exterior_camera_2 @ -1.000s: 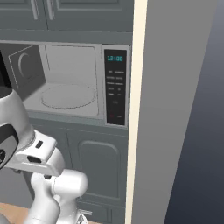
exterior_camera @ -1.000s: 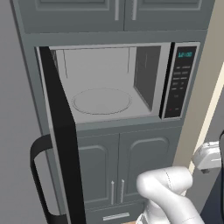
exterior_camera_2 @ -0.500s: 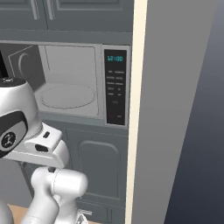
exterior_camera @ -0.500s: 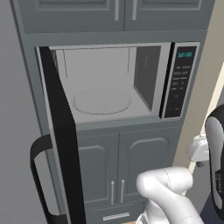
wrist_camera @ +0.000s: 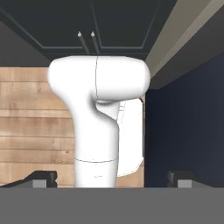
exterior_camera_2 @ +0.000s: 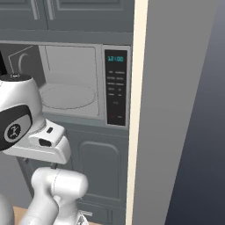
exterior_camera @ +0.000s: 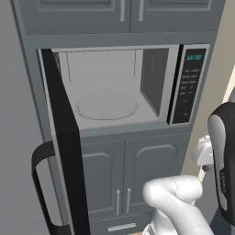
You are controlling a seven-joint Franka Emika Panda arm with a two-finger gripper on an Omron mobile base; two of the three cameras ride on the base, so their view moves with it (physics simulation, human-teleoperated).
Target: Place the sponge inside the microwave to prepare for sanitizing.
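Microwave (exterior_camera: 137, 92) at frame centre, door (exterior_camera: 64, 137) swung wide, turntable (exterior_camera: 106, 105) bare; gripper (wrist_camera: 112, 177) low in hand view, jaws fully apart, nothing between.

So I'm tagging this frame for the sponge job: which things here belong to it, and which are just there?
Belongs to the job:
- microwave, its door swung open
- turntable inside, bare
- gripper, fingers wide apart, holding nothing

Just there:
- lower cabinet doors
- upper cabinets
- wood floor
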